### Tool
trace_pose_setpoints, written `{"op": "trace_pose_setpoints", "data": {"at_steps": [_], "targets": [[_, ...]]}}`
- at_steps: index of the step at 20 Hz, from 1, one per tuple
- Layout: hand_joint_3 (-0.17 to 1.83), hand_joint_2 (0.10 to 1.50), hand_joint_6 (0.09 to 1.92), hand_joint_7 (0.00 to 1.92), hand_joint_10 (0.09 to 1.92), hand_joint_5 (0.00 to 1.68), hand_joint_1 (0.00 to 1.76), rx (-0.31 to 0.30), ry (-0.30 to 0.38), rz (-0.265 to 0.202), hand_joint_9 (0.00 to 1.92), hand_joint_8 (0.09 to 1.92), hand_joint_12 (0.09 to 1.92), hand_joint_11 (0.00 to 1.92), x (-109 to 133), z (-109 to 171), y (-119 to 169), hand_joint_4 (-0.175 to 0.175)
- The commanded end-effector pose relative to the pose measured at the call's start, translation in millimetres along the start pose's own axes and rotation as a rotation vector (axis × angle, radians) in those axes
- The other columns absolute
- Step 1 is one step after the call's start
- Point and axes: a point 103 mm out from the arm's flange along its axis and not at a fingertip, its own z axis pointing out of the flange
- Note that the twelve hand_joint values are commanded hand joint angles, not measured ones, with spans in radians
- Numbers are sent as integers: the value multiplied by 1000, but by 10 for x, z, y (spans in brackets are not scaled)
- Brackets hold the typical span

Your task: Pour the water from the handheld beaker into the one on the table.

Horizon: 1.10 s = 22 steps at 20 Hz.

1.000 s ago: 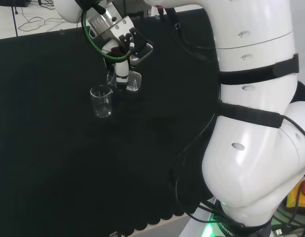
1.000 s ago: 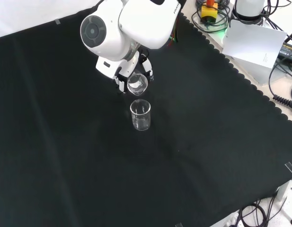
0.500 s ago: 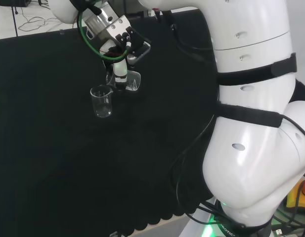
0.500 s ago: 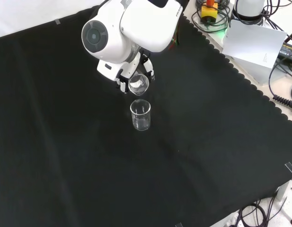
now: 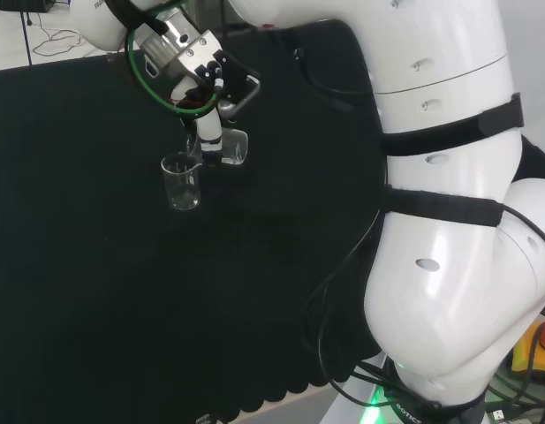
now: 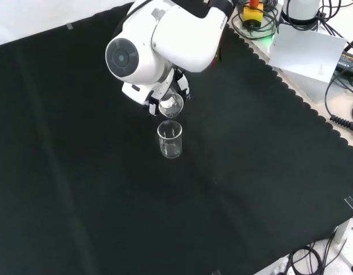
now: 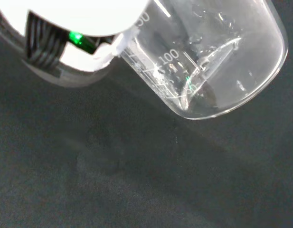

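Observation:
My hand (image 5: 208,104) is shut on a clear glass beaker (image 5: 226,147), held tilted above the black cloth. In the front view the held beaker (image 6: 171,105) hangs just behind and above a second clear beaker (image 6: 170,139) that stands upright on the cloth; my hand (image 6: 165,94) is partly behind the big white link. In the head view the standing beaker (image 5: 181,181) is just to the left of the held one. Up close in the wrist view, the held beaker (image 7: 208,57) shows printed scale marks and a little water pooled in its lower side, beside a white part of the hand (image 7: 80,28).
The white arm links (image 5: 449,203) take up the right of the head view. The cloth's scalloped edge (image 6: 290,91) runs along the right of the front view, with cables and a white box (image 6: 310,57) beyond it. Black cloth (image 6: 79,189) spreads wide around the beakers.
The hand with the held beaker has shifted toward the standing beaker, leftward in the head view, and the beaker has tipped further. The standing beaker has not moved.

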Motion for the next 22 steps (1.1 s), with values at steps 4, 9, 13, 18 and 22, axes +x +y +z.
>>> {"op": "trace_pose_setpoints", "data": {"at_steps": [4, 9, 13, 18, 22], "targets": [[588, 700, 664, 1608, 87, 1262, 1127, 19, -35, 22, 1560, 129, 873, 1146, 25, -77, -11, 161], [589, 704, 680, 1607, 87, 1253, 1127, 37, -44, 28, 1558, 130, 872, 1147, 40, -107, -7, 151], [595, 706, 707, 1604, 87, 1240, 1127, 42, -59, 28, 1557, 134, 869, 1147, 50, -127, 0, 139], [597, 706, 712, 1603, 87, 1238, 1127, 64, -76, 34, 1556, 135, 869, 1146, 48, -148, 11, 138], [598, 706, 714, 1603, 87, 1237, 1127, 78, -84, 41, 1556, 136, 869, 1145, 48, -164, 15, 137]]}}
